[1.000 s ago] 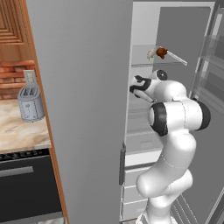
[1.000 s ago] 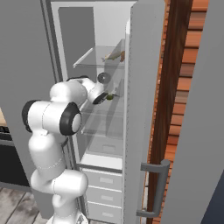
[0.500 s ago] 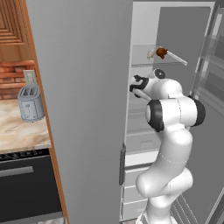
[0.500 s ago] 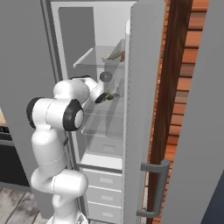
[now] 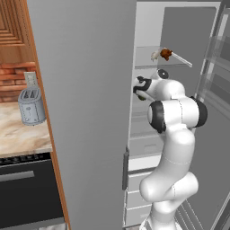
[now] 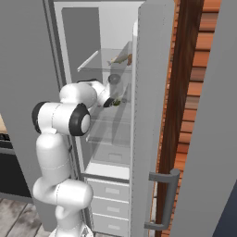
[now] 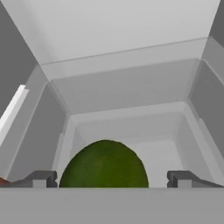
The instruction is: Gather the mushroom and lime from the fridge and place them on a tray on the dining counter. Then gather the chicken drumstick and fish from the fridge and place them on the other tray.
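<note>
End effector [image 7: 107, 178], jaws wide, has pushed deeper into the fridge [image 5: 90, 112], now straddling the lime [image 7: 104, 165], ready to grip.

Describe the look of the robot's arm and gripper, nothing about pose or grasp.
The arm is glossy white, built of rounded, bulbous segments joined by dark, near-black bands at the joints. No cables are visible on it, only a small dark marking on the base. The gripper has two small dark grey finger tips with blocky, squared ends; in the left base view its hand section looks black against the white wrist.
</note>
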Available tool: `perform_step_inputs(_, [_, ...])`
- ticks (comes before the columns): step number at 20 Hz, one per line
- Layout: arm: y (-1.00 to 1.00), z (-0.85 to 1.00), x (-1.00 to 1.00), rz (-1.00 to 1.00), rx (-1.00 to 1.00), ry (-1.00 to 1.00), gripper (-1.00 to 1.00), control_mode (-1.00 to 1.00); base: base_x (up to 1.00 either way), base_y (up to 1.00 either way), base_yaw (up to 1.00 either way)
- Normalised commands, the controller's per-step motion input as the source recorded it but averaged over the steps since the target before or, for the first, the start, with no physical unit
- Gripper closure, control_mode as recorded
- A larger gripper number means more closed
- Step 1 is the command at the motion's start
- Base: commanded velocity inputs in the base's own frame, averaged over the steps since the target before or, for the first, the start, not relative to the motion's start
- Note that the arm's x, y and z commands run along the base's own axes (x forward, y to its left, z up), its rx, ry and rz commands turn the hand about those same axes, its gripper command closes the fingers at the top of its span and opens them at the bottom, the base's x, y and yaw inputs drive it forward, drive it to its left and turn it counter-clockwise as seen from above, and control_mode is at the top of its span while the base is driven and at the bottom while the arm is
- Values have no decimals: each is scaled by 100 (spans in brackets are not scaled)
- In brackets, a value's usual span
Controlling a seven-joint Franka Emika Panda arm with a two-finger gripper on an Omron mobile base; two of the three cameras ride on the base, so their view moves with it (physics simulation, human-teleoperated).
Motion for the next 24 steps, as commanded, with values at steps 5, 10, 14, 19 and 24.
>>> perform_step_inputs(5, [0,-1,0,0,0,1,-100,-100,0,0,0])
perform_step_inputs(10, [0,-8,0,0,0,1,-100,-100,0,0,0])
perform_step_inputs(14, [0,-14,-4,0,0,1,-100,-100,0,0,0])
perform_step_inputs(19, [1,-5,3,0,2,0,-100,-100,0,0,0])
perform_step_inputs(24, [9,-4,2,0,4,0,-100,-100,0,0,0])
